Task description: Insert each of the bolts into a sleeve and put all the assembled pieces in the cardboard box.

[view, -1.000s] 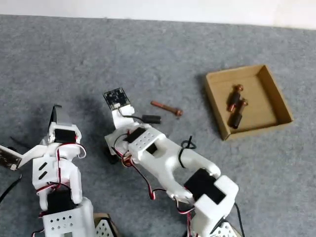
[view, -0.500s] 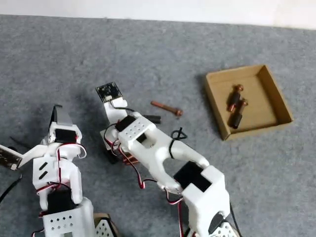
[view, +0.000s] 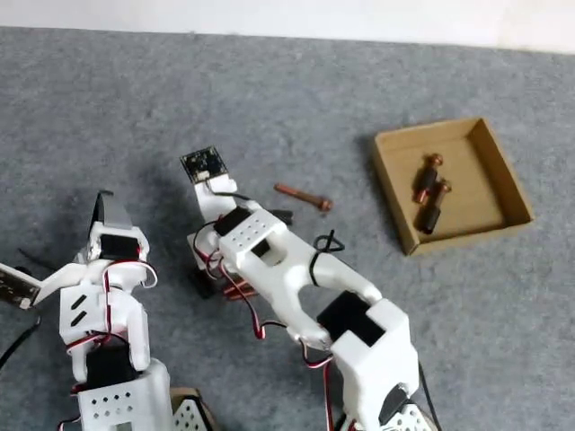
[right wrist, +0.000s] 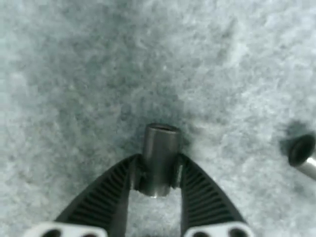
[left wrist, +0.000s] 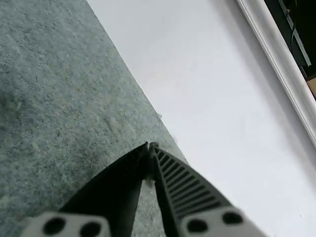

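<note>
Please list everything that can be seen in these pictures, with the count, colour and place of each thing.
cardboard box: one, brown, right side of the carpet
assembled pieces: two, copper bolts in black sleeves, inside the box
bolts: three, copper, loose on the carpet, left of the box
sleeve: one, black, between the right gripper's fingers
carpet: one, grey, under everything
right gripper: one, black, shut on the sleeve
left gripper: one, black, shut, holding nothing

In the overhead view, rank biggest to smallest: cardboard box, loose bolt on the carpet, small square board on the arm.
1. Cardboard box
2. Loose bolt and square board look alike; the board sits raised, nearer the camera, so unranked.
</note>
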Tool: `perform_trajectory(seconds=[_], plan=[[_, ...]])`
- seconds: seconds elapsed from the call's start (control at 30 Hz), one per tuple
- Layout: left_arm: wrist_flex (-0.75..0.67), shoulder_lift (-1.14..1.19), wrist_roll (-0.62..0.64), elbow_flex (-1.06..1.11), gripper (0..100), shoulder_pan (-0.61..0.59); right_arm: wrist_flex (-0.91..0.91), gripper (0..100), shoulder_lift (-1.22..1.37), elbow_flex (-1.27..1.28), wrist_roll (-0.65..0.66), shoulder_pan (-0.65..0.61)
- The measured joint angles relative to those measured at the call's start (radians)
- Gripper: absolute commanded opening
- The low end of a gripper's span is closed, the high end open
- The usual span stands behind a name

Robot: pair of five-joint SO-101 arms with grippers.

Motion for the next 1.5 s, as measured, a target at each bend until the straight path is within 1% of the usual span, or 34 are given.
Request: perform_trajectory(seconds=[0.17,0.33,0.43,0.6,0.67,0.73,0.83,1.0,1.07,1.13,1.27,1.37,1.5], plan=[[-0.002,0.000,0.000,0.000,2,0.000,0.021,0.5,0.000,-0.005,0.077,0.000],[-0.002,0.000,0.000,0.000,2,0.000,0.094,0.5,-0.051,-0.008,0.097,0.020],[-0.002,0.000,0.000,0.000,2,0.000,0.103,0.5,-0.141,-0.003,0.097,0.060],[-0.002,0.000,0.000,0.000,2,0.003,0.103,0.5,-0.304,0.095,0.101,0.155],[-0.002,0.000,0.000,0.000,2,0.006,0.103,0.5,-0.377,0.137,0.132,0.196],[-0.002,0.000,-0.009,0.000,2,0.034,0.103,0.5,-0.456,0.181,0.166,0.232],[-0.002,0.000,-0.107,0.000,2,0.120,0.103,0.5,-0.589,0.250,0.189,0.270],[0.006,0.000,-0.344,0.006,2,0.390,0.071,0.5,-0.832,0.443,0.195,0.327],[0.041,0.000,-0.404,0.006,2,0.471,0.020,0.5,-0.934,0.552,0.195,0.358],[0.063,0.000,-0.442,0.006,2,0.506,-0.038,0.5,-1.045,0.671,0.195,0.391],[0.091,0.000,-0.540,0.006,2,0.517,-0.123,0.5,-1.278,0.898,0.213,0.453],[0.094,0.000,-0.612,0.006,2,0.528,-0.138,0.5,-1.452,1.031,0.253,0.476],[0.110,0.000,-0.643,0.006,3,0.531,-0.141,0.5,-1.672,1.175,0.278,0.477]])
